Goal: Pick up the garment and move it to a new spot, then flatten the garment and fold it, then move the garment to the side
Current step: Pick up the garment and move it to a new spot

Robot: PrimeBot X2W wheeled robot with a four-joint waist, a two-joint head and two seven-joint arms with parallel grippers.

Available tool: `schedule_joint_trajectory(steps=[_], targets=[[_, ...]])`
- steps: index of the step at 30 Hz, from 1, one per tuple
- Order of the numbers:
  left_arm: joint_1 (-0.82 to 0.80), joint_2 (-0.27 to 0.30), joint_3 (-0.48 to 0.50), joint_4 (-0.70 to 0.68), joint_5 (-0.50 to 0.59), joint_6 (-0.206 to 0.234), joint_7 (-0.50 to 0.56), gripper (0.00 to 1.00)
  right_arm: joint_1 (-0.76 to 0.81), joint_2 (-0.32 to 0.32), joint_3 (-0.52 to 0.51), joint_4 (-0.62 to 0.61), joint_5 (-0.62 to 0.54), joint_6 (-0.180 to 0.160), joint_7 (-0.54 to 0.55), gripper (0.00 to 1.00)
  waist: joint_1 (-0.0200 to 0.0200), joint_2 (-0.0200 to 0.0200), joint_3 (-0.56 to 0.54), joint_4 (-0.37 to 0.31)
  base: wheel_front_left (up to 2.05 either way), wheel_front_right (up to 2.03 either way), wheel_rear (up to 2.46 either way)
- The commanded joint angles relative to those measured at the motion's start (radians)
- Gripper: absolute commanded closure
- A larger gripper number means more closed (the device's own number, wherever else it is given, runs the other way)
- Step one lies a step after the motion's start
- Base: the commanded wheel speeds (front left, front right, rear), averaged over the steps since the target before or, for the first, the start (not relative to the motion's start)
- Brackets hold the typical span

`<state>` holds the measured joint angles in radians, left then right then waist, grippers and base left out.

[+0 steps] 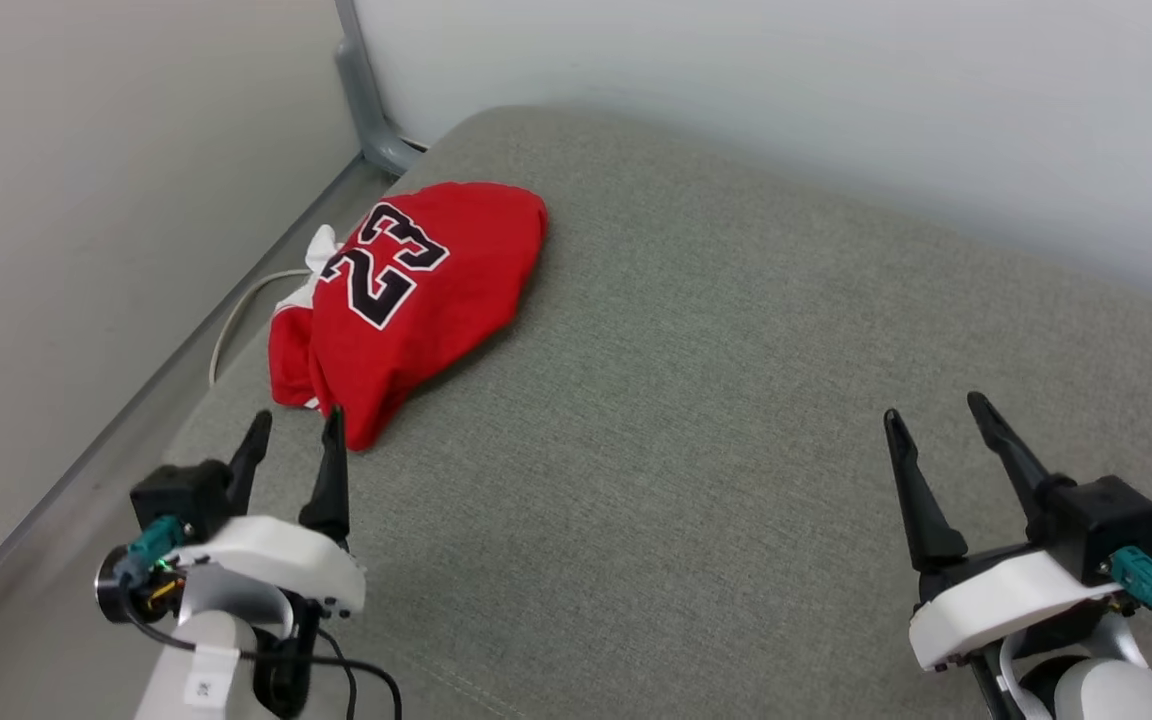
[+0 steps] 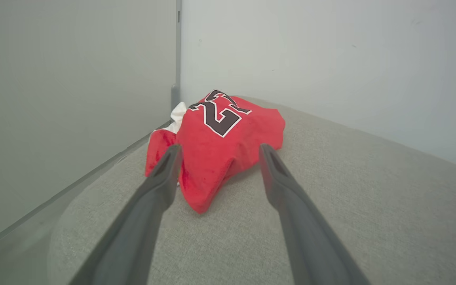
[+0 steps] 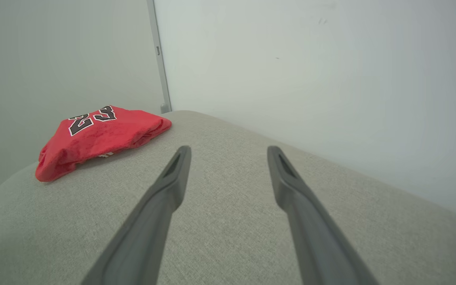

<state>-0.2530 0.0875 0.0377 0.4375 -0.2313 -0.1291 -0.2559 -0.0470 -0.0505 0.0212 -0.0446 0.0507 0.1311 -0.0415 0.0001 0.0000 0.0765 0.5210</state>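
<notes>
The red garment (image 1: pixel 406 300) lies bunched in a heap at the far left of the grey cushion (image 1: pixel 716 420), its black "23" facing up and a bit of white sleeve showing at its left edge. My left gripper (image 1: pixel 294 426) stands open just short of the heap's near tip, fingers apart and holding nothing. In the left wrist view the garment (image 2: pixel 220 150) sits between and beyond the gripper (image 2: pixel 217 147). My right gripper (image 1: pixel 936 410) is open over bare cushion at the lower right, far from the garment (image 3: pixel 101 136), nothing between its fingers (image 3: pixel 228 149).
Pale walls (image 1: pixel 786 90) close in behind and to the left of the cushion. A grey post (image 1: pixel 361 90) stands in the corner. A white cable (image 1: pixel 236 320) runs along the floor gap beside the cushion's left edge. Broad bare cushion spreads right of the garment.
</notes>
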Motion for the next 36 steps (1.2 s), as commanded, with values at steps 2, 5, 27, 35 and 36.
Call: schedule_joint_trajectory(steps=[2, 5, 27, 35, 36], targets=[[-0.069, 0.025, -0.007, 0.039, -0.048, -0.002, 0.027, 0.00, -0.026, 0.000, -0.001, -0.020, -0.018, -0.001, 0.015, 0.00, -0.0001, 0.0000, 0.061, -0.035, 0.00, 0.00, 0.00], [-0.160, 0.052, -0.024, 0.087, -0.128, -0.002, 0.078, 0.00, -0.051, 0.000, -0.012, -0.044, -0.038, -0.001, 0.037, 0.00, -0.0001, 0.0000, 0.118, -0.055, 0.00, 0.00, 0.00], [-0.638, 0.414, -0.217, 0.389, -0.593, -0.002, 0.665, 0.00, -0.257, -0.025, 0.056, -0.129, -0.099, -0.001, 0.073, 0.00, -0.0001, 0.0000, 0.460, -0.257, 0.00, 0.00, 0.00], [-0.634, 0.439, -0.264, 0.520, -0.657, 0.005, 0.895, 0.00, -0.281, -0.031, 0.054, -0.134, -0.101, -0.001, 0.073, 0.00, -0.0001, 0.0000, 0.500, -0.279, 0.00, 0.00, 0.00], [-0.635, 0.439, -0.268, 0.534, -0.655, 0.010, 0.909, 0.14, -0.283, -0.031, 0.054, -0.135, -0.100, -0.001, 0.074, 0.00, -0.0001, 0.0000, 0.502, -0.279, 0.00, 0.00, 0.00]])
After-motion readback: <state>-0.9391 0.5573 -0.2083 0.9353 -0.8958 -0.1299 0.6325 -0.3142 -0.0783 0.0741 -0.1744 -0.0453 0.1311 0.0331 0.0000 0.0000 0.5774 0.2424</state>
